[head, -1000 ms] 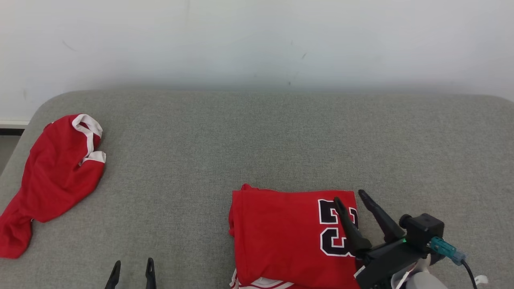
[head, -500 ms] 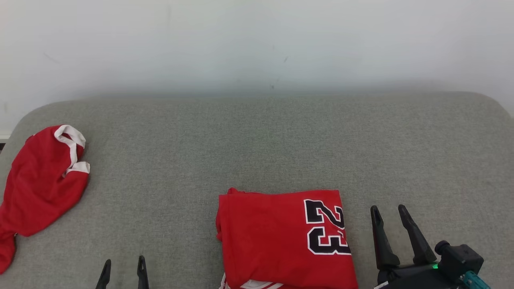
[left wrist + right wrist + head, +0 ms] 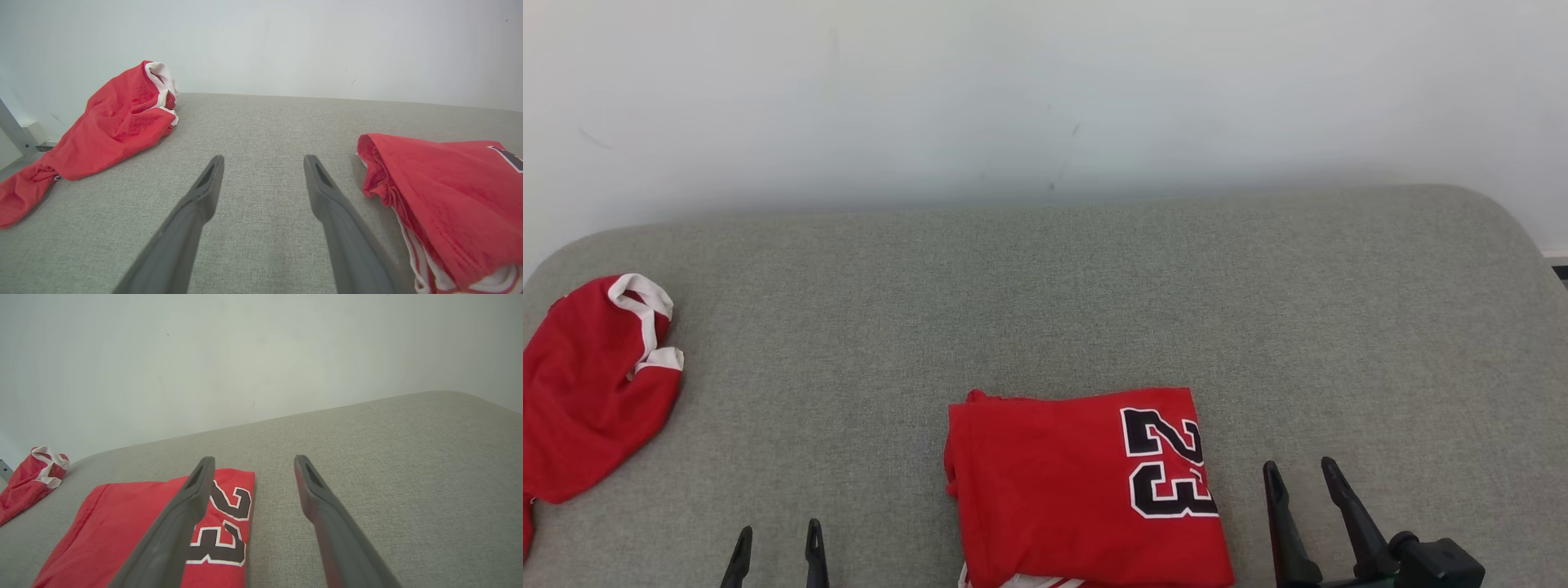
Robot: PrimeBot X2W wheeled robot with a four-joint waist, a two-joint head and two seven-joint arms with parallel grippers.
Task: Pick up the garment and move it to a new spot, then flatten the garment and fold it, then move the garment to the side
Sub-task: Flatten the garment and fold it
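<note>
Head view: folded garment (image 3: 1054, 482) on grey padded surface (image 3: 1045, 294), white wall (image 3: 1045, 82) behind.

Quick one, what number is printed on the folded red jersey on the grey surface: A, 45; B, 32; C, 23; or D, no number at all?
C: the folded red jersey carries a black, white-edged 23 near its right edge in the head view, and the right wrist view shows the same digits.

Red jersey (image 3: 1062, 482), folded into a flat rectangle, black-and-white 23 facing up, lying on grey cushion (image 3: 1045, 286)
</note>
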